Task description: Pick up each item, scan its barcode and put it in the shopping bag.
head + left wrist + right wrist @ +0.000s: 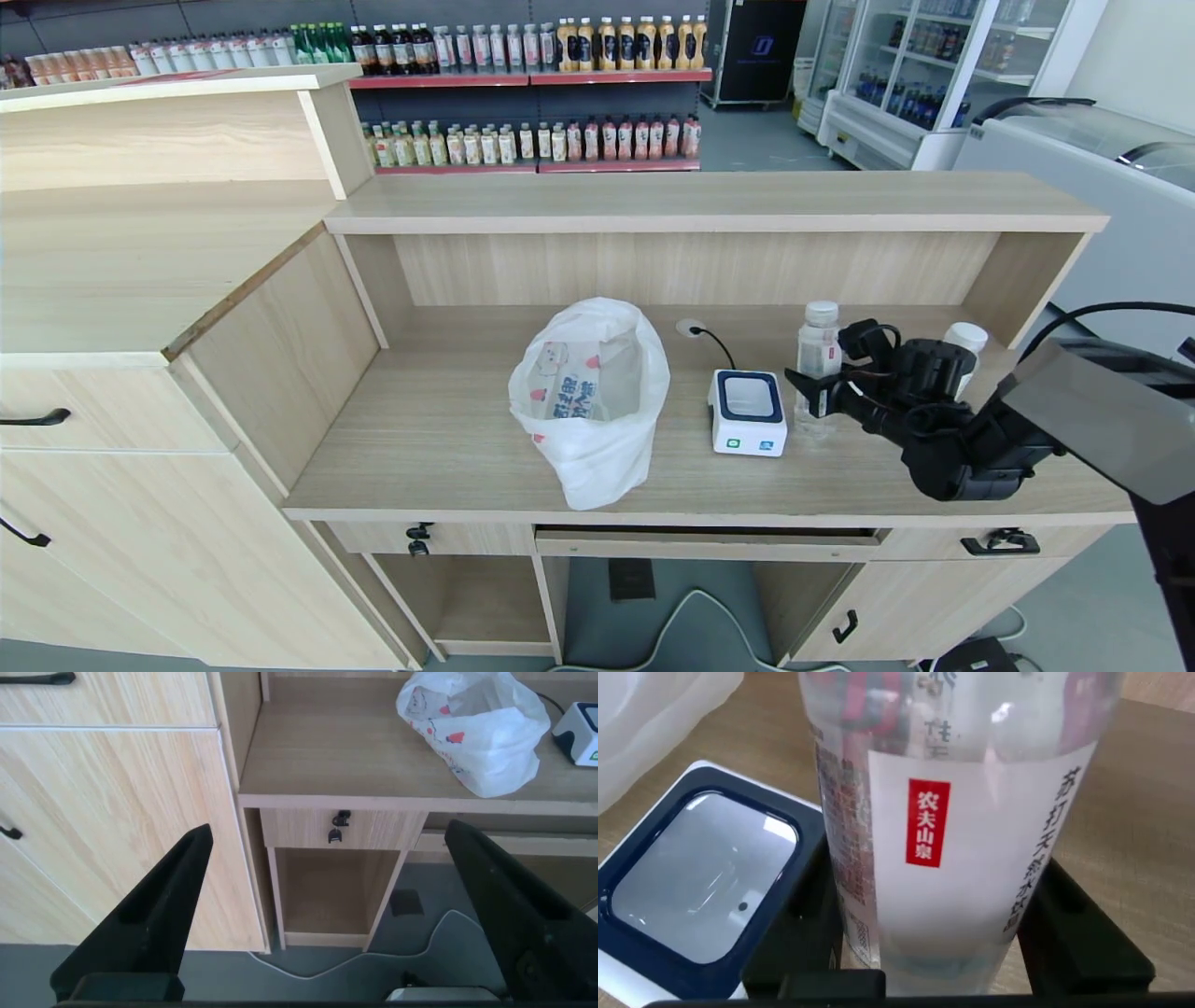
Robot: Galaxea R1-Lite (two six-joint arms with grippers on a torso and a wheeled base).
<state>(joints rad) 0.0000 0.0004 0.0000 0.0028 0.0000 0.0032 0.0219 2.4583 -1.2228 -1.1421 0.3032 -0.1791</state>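
A clear water bottle (818, 359) with a white cap stands on the wooden counter (448, 448), just right of the white barcode scanner (747, 411). My right gripper (810, 392) is at the bottle's lower half. In the right wrist view its dark fingers (799, 933) press both sides of the bottle (971, 784), next to the scanner's glass window (701, 882). The white shopping bag (588, 401) stands open-mouthed left of the scanner. My left gripper (327, 859) hangs open and holds nothing, low in front of the counter's cabinets, with the bag (476, 728) farther off.
A second white-capped bottle (966, 341) stands behind my right arm near the counter's right wall. A cable (714, 345) runs from the scanner to a hole in the counter. A raised shelf overhangs the back. A tall cabinet (140, 280) bounds the left.
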